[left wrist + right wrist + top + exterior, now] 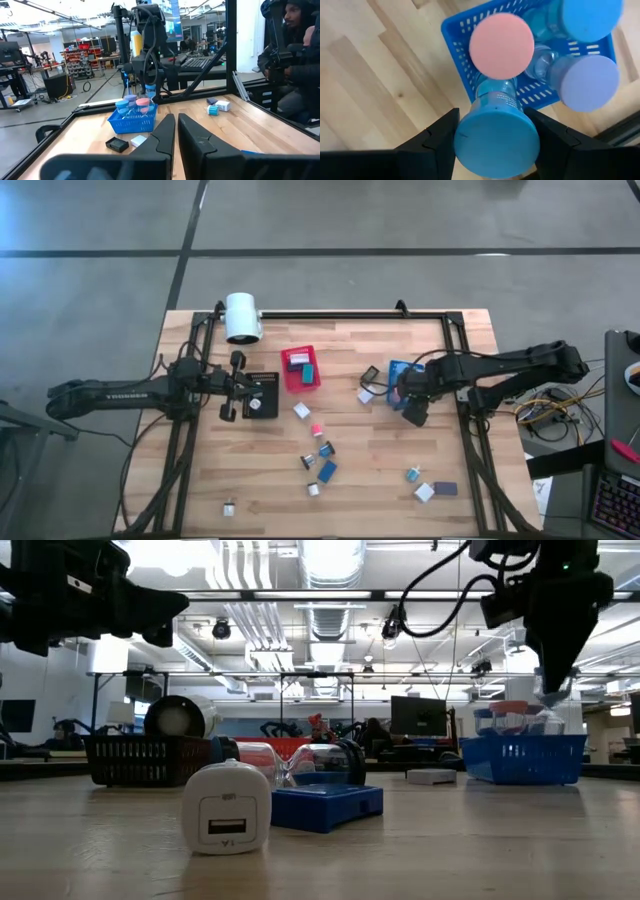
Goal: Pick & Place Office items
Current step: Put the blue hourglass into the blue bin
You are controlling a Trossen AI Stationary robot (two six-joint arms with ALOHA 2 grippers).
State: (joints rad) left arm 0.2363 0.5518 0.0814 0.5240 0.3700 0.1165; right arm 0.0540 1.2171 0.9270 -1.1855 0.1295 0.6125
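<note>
office items (pixel 318 455) are scattered mid-table; a blue-capped sand timer is clamped by the right gripper (pixel 495 130) (at three o'clock); left gripper (pixel 176 131) is closed, empty.

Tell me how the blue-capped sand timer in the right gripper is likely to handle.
The blue-capped sand timer looks like hard, clear plastic, so it is probably stiff and fairly light. Its smooth round cap sits between the fingers of the right gripper, so it may twist or slip. Laid on its side, it would likely roll.
</note>
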